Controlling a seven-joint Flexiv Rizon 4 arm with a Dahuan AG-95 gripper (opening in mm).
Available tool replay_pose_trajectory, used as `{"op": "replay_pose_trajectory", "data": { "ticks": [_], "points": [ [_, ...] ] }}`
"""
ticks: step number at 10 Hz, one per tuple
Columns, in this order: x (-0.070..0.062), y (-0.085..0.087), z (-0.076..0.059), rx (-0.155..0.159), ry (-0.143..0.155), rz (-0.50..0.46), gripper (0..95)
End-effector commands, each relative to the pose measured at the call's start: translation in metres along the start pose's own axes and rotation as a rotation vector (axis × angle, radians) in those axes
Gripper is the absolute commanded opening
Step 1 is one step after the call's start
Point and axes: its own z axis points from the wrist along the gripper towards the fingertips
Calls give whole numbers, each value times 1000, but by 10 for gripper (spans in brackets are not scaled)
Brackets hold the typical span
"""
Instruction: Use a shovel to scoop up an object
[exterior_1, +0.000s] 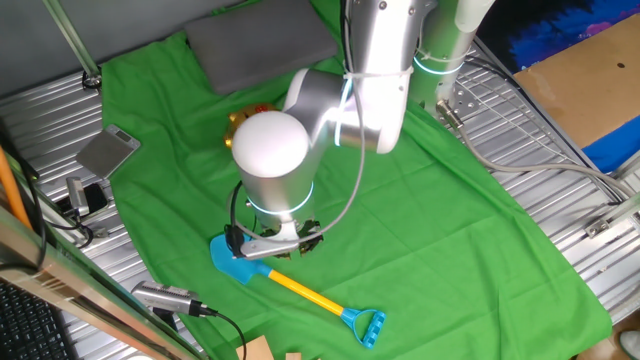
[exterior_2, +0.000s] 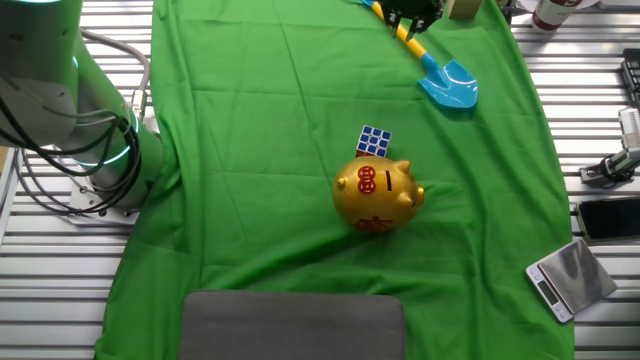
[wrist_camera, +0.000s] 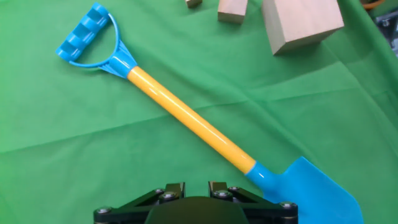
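You can see one shovel (wrist_camera: 205, 134), one cube (exterior_2: 374, 141) and one piggy bank (exterior_2: 377, 195). The shovel lies flat on the green cloth (wrist_camera: 74, 130), just past your gripper (wrist_camera: 196, 194). From left to right it has a blue handle, a yellow stick and a light blue blade. There is a gap between the fingers, but you cannot tell how far they are spread. The cube touches the gold piggy bank, far from the fingers.
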Motion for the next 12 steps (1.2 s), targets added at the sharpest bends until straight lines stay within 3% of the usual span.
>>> {"op": "replay_pose_trajectory", "data": {
  "ticks": [1, 4, 5, 7, 8, 12],
  "points": [
    [0, 0, 0, -4, -4, -93, 190],
    [0, 0, 0, -7, -9, -172, 190],
    [0, 0, 0, -8, -9, -182, 380],
    [0, 0, 0, -8, -13, -185, 380],
    [-8, 1, 3, -15, -13, -212, 380],
    [-18, 2, 5, -25, 0, -228, 380]
  ]
}}
